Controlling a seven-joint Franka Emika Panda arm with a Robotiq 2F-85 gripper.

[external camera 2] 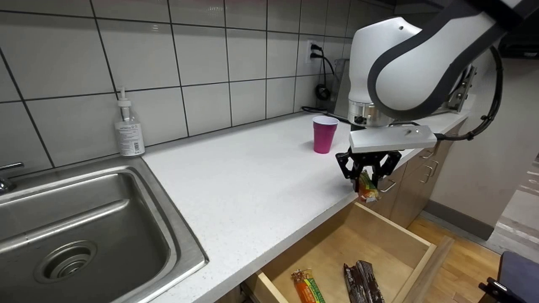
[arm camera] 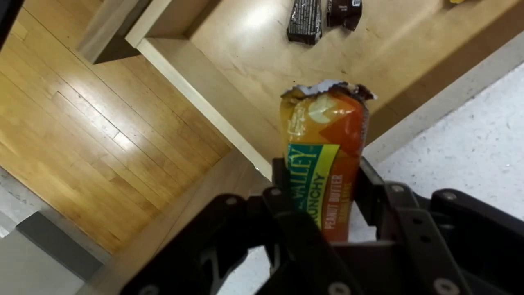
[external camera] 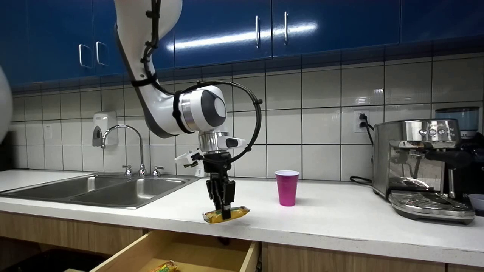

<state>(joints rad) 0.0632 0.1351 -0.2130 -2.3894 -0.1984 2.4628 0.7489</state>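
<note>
1. Beneath glossy blue cabinets (external camera: 227,37) I see a white speckled countertop (external camera 2: 236,181), a pale-wood drawer (external camera 2: 353,237) open below its edge.
2. I have the black two-fingered gripper (external camera 2: 365,188) clamped on an orange-wrapped snack bar (arm camera: 323,164), lettered "VALLEY" and "PEANUT BUTTER", above the drawer.
3. I count two dark-brown-wrapped bars (external camera 2: 370,280) and one orange-and-green bar (external camera 2: 309,289) in the drawer, one pink cup (external camera 2: 324,138) on the countertop.

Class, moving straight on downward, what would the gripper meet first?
Probably the open drawer below the gripper and its wrapped bar, though depth is unclear: the counter edge might come first.
</note>
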